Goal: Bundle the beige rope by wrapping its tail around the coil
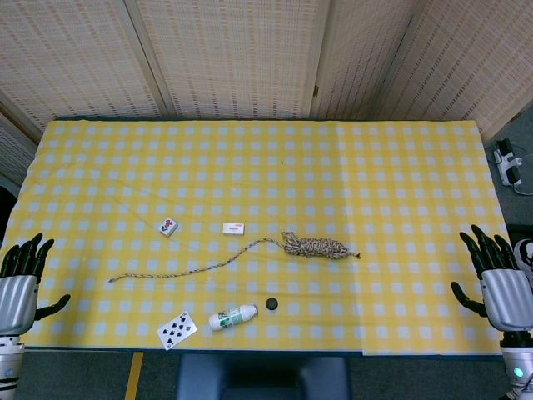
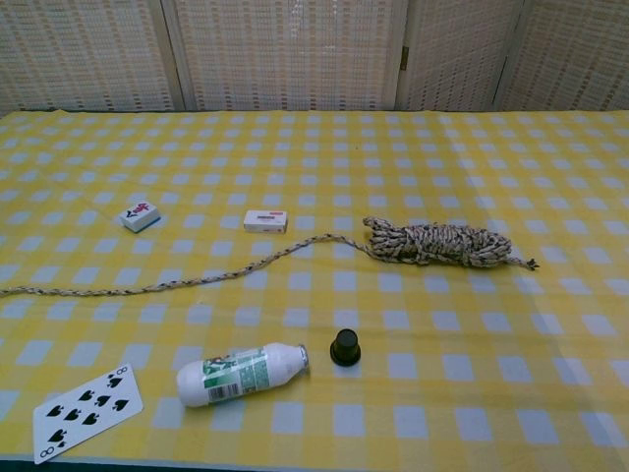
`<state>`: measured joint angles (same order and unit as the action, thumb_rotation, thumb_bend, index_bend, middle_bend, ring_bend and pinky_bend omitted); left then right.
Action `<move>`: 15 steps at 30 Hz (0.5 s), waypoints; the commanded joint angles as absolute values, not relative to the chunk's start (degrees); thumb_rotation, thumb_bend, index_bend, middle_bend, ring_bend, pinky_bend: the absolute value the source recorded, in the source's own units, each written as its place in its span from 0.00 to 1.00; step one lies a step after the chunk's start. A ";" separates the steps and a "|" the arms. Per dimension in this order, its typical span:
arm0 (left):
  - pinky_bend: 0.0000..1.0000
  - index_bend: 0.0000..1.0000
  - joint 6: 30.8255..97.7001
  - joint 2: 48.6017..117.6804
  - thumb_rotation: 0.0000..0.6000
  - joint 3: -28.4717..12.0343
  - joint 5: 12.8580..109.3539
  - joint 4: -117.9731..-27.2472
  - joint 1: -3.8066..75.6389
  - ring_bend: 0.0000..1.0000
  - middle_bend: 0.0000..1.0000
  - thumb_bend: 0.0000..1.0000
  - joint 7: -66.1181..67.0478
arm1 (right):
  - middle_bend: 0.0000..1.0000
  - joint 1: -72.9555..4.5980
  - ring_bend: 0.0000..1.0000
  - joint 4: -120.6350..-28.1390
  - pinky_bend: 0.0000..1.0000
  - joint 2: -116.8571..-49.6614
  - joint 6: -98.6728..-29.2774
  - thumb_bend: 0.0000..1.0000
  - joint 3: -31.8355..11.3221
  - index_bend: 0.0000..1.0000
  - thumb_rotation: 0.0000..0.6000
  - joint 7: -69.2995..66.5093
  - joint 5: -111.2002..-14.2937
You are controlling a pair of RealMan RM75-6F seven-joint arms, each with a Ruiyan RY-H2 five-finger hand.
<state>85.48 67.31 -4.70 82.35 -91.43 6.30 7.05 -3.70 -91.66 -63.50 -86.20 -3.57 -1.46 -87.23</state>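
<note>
The beige rope lies on the yellow checked tablecloth. Its coil (image 1: 317, 247) (image 2: 439, 242) is a long bundle right of centre. The tail (image 1: 187, 270) (image 2: 187, 278) runs from the coil's left end away to the left, loose and flat on the cloth. My left hand (image 1: 20, 283) hovers at the table's near left corner, fingers spread, holding nothing. My right hand (image 1: 498, 283) stands at the near right corner, also spread and empty. Both hands are far from the rope. Neither hand shows in the chest view.
A small tile with a red mark (image 1: 169, 226) (image 2: 140, 216) and a white tile (image 1: 234, 228) (image 2: 265, 221) lie behind the tail. Near the front edge lie a white bottle (image 1: 232, 317) (image 2: 242, 374), a black capsule (image 1: 271, 303) (image 2: 345, 347) and a spade playing card (image 1: 176, 330) (image 2: 86, 412).
</note>
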 commanded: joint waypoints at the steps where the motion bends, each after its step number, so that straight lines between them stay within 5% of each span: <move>1: 0.00 0.08 85.41 67.31 1.00 -4.73 82.22 -91.41 6.29 0.00 0.00 0.19 7.02 | 0.00 -3.73 0.09 -91.63 0.00 -63.55 -86.21 0.34 -3.59 0.00 1.00 -1.47 -87.27; 15: 0.00 0.08 86.01 67.36 1.00 -4.73 82.53 -91.03 6.04 0.00 0.00 0.19 6.49 | 0.02 -4.53 0.11 -91.91 0.00 -63.65 -84.87 0.34 -3.42 0.00 1.00 -1.77 -87.63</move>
<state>86.01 67.36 -4.72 82.53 -91.04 6.04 6.50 -4.37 -91.78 -63.70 -85.05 -3.44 -1.74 -87.59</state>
